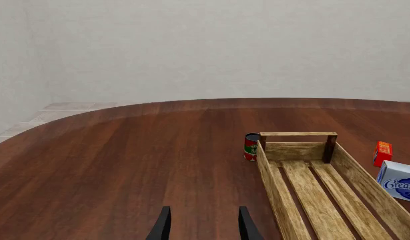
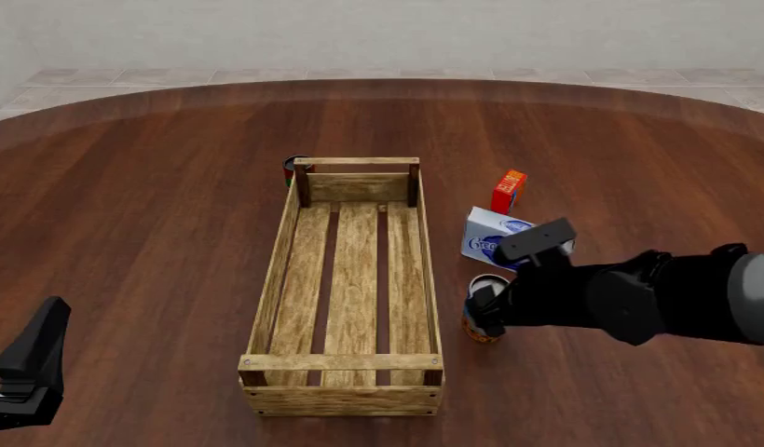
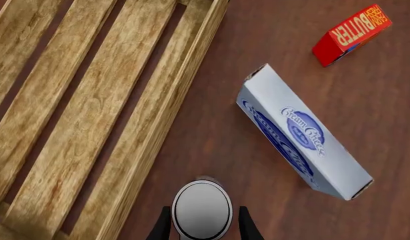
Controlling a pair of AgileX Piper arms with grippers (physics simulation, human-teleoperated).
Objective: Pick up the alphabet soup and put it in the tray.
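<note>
The alphabet soup [image 2: 481, 328] is a small can with a silvery top, standing upright on the table just right of the tray [image 2: 278, 270], near its front half. My right gripper [image 2: 488, 303] is low over the can and open, with one finger on each side. In the right wrist view the can top [image 3: 201, 210] sits between the fingers [image 3: 163, 226], beside the tray wall [image 3: 171, 110]. My left gripper [image 1: 204, 210] is open and empty at the near left of the table [image 2: 28, 363], facing the empty tray [image 1: 275, 190].
A blue-and-white cream cheese box [image 2: 497, 237] [image 3: 305, 135] lies just behind the can. A red butter box [image 2: 509, 191] [image 3: 352, 35] stands farther back. A red can with a dark top [image 2: 292, 168] [image 1: 251, 147] stands at the tray's far left corner.
</note>
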